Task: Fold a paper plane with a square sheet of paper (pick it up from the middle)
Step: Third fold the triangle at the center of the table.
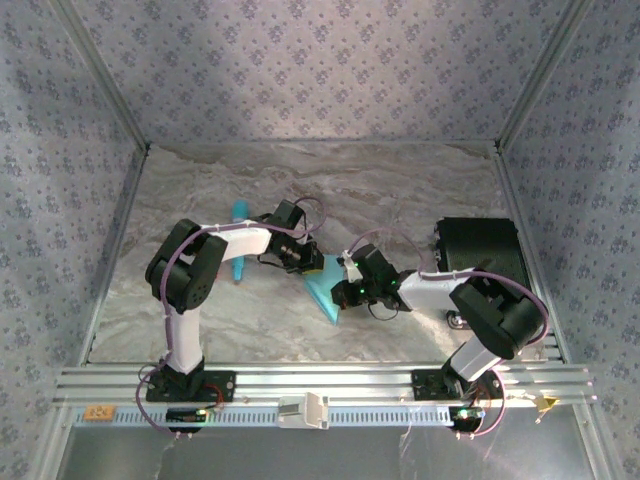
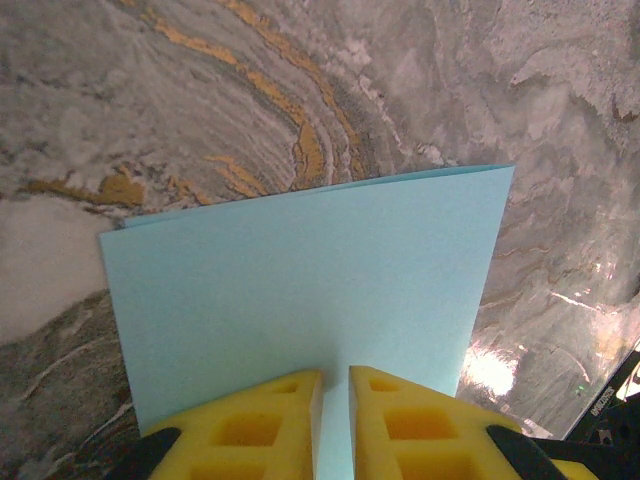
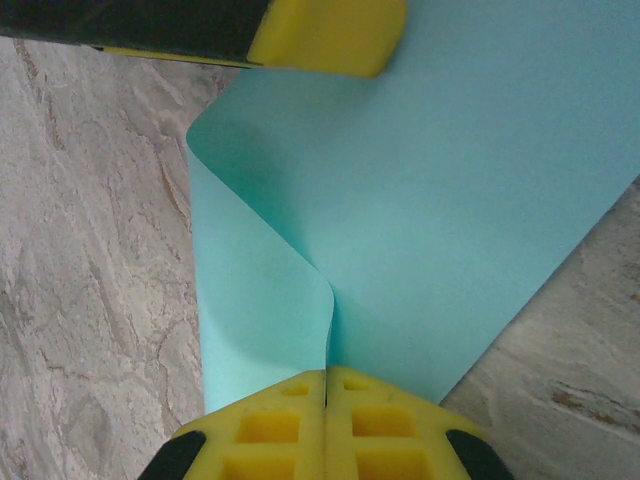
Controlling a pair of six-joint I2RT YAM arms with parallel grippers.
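The square sheet of paper [image 1: 322, 291] is light cyan-blue and lies partly folded on the marbled table between my two grippers. My left gripper [image 1: 298, 258] hovers at its far edge. In the left wrist view its yellow fingertips [image 2: 335, 372] stand a narrow gap apart over the sheet of paper [image 2: 300, 270], which shows two layers along its far edge. My right gripper [image 3: 327, 372] is shut on a raised, curled fold of the paper [image 3: 450, 220] at the near side. One left finger [image 3: 320, 35] rests at the paper's far edge.
A slim turquoise pen-like stick [image 1: 238, 243] lies left of the left gripper. A black box [image 1: 480, 250] stands at the back right. An aluminium rail [image 1: 320, 383] runs along the near edge, and patterned walls enclose the table.
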